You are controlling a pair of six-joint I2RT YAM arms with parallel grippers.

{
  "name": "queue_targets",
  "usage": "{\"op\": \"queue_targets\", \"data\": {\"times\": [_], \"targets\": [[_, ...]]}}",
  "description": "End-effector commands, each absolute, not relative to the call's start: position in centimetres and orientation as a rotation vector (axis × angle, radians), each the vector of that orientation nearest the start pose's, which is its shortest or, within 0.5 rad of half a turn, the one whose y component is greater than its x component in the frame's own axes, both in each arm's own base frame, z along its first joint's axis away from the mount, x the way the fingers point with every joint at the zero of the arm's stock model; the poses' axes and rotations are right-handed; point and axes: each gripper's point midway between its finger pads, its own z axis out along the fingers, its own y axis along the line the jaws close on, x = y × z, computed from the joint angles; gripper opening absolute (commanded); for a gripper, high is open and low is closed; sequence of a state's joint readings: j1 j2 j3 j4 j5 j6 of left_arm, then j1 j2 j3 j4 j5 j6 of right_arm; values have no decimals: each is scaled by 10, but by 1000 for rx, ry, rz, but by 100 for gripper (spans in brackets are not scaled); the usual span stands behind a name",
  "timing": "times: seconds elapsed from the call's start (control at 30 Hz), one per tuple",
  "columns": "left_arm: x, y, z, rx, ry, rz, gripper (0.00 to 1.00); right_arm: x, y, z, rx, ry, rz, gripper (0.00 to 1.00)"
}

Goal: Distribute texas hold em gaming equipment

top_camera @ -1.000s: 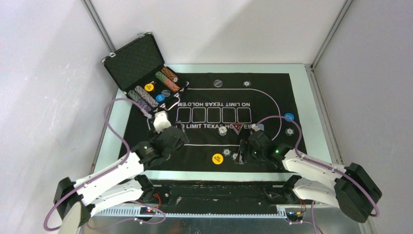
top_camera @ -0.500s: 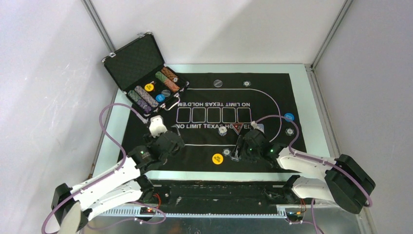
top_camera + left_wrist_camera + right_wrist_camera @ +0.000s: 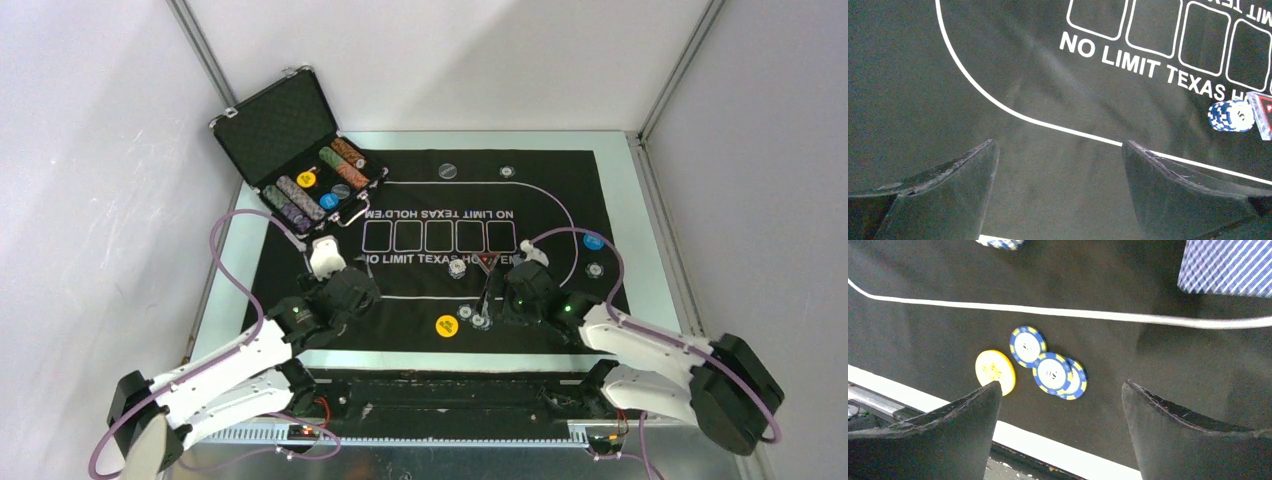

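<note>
"Black mat with white lettering first: what lies at its 6 o'clock edge?"

"A yellow disc, and just at its 3 o'clock three small chips with blue-and-yellow rims. From the right wrist, two of them overlap and the third sits just beside that pair"

"Is the right gripper holding any of them?"

"No. Its fingers stand apart above the felt with nothing between them. The three small chips lie flat on the mat below the gap, and the yellow disc shows at the tip of one finger. The blue-backed cards lie at 1 o'clock in that view, across the white line"

"And the left gripper?"

"Spread wide and empty over bare mat near the curved white line. At 2 o'clock in its view a chip stack, blue and white, stands just beside the red-edged triangle marker"

"The rest of the set?"

"Seen from above, a blue disc lies at the mat's 3 o'clock with a pale chip near it at 6. A clear disc and a lone chip lie at the 12 o'clock edge. The case stands open at the 10 o'clock corner, with rows of chips in its tray"
</note>
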State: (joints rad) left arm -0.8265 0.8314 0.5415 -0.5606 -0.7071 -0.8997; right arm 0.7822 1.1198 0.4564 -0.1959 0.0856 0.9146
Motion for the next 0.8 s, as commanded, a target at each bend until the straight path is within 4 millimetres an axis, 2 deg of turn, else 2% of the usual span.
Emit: {"op": "queue_targets", "data": {"times": [0.0,0.1,0.2,0.3,0.33,0.4,0.43,0.47,0.5,0.53,0.57,0.6,0.63,0.73,0.77], "targets": [[230,-104,123,-410,2086,-109,100,225,198,103,60,2300,564,97],[234,-102,121,-421,2098,-127,100,252,183,139,51,2194,572,99],[240,-97,119,-454,2098,-142,100,274,172,161,21,2143,555,100],[240,-93,117,-449,2119,-140,100,291,182,179,-59,2128,598,100],[241,-90,117,-457,2118,-131,100,292,190,171,-96,2166,614,100],[241,-87,117,-456,2121,-116,100,299,208,176,-182,2196,623,100],[241,-86,116,-457,2122,-113,100,295,215,169,-246,2237,610,100],[240,-86,114,-462,2123,-111,100,302,225,166,-273,2264,597,100],[241,-86,112,-465,2123,-112,100,295,233,157,-329,2309,579,100],[240,-84,108,-465,2127,-102,100,304,240,150,-344,2338,541,100],[240,-84,108,-471,2121,-102,100,298,247,142,-381,2379,513,99],[240,-81,107,-476,2116,-91,100,306,254,134,-389,2405,453,98],[240,-80,106,-479,2114,-87,100,303,253,126,-396,2450,403,98],[237,-75,104,-491,2099,-77,100,313,267,107,-433,2505,278,96],[237,-74,104,-494,2094,-80,100,313,266,94,-443,2539,225,95]]}}
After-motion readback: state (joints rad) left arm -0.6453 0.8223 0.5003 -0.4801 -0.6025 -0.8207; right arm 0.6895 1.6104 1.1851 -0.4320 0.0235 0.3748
